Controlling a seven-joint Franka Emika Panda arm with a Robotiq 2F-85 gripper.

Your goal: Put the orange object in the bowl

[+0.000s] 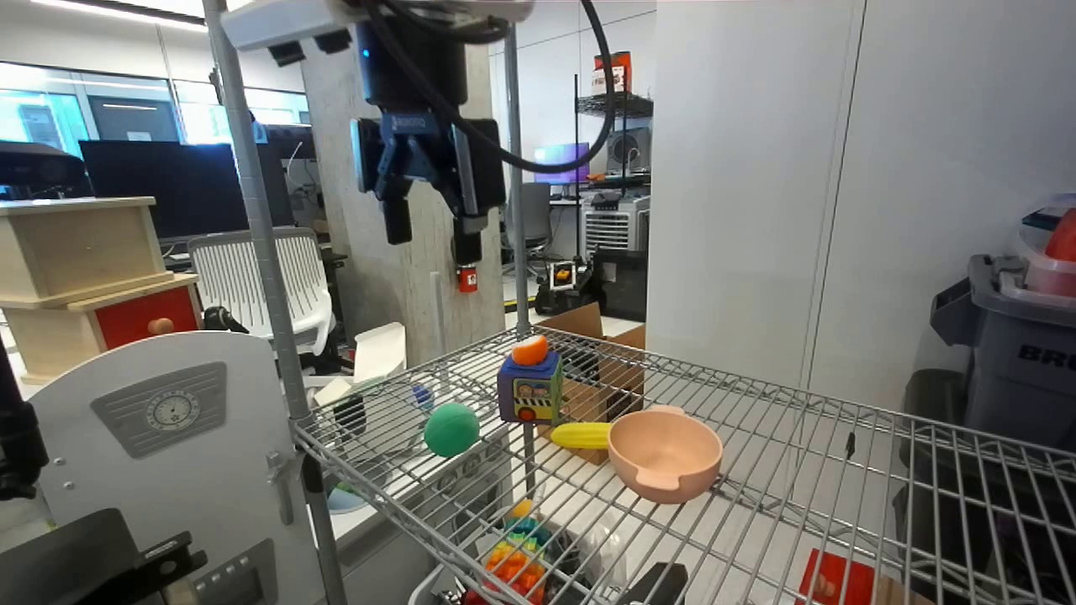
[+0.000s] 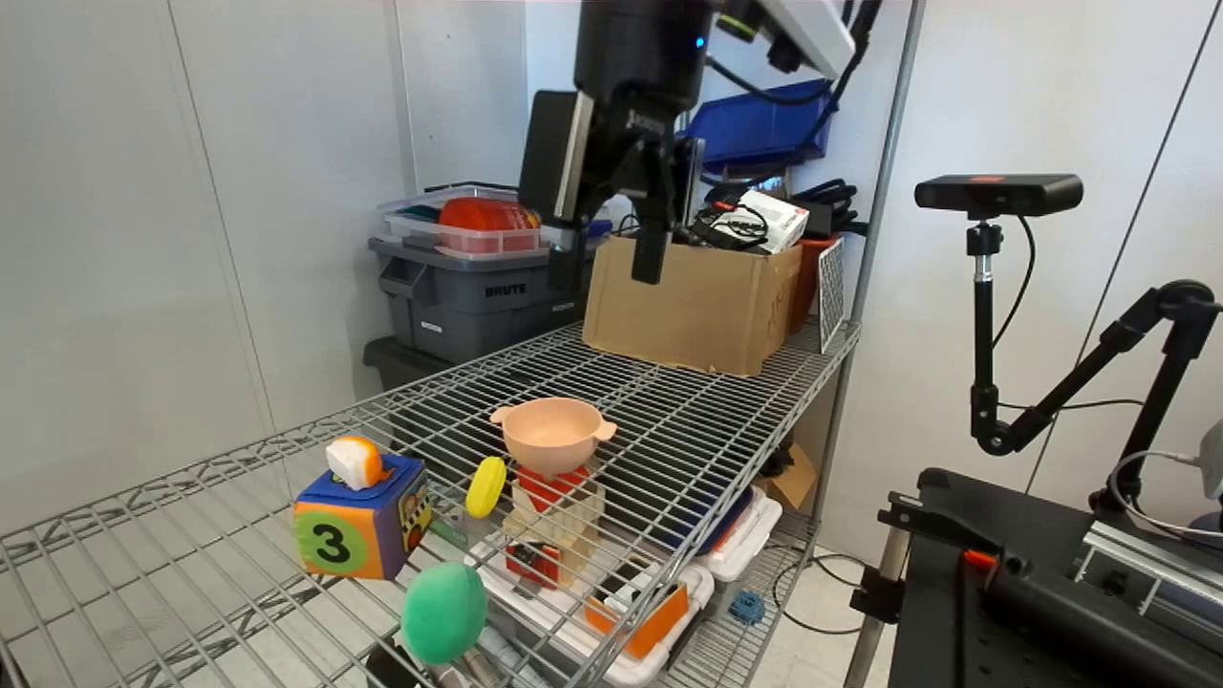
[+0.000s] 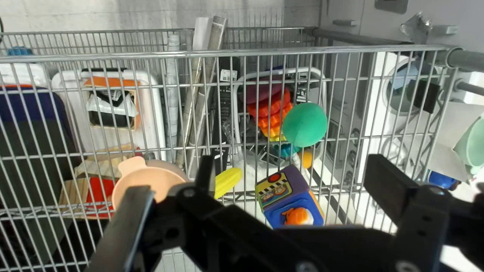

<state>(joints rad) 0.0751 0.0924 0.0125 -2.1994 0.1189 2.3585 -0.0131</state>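
Small roundish orange-and-white toy perches on a multicoloured soft-looking cube, perhaps for easier grasping; the black two-fingered hand gapes empty, presumably to straddle the toy.

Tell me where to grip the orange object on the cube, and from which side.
Come down from above and pinch the orange object across opposite sides. It sits on top of the cube, its sides exposed above that face, and its small, rounded form looks narrow enough for the open gripper to straddle.
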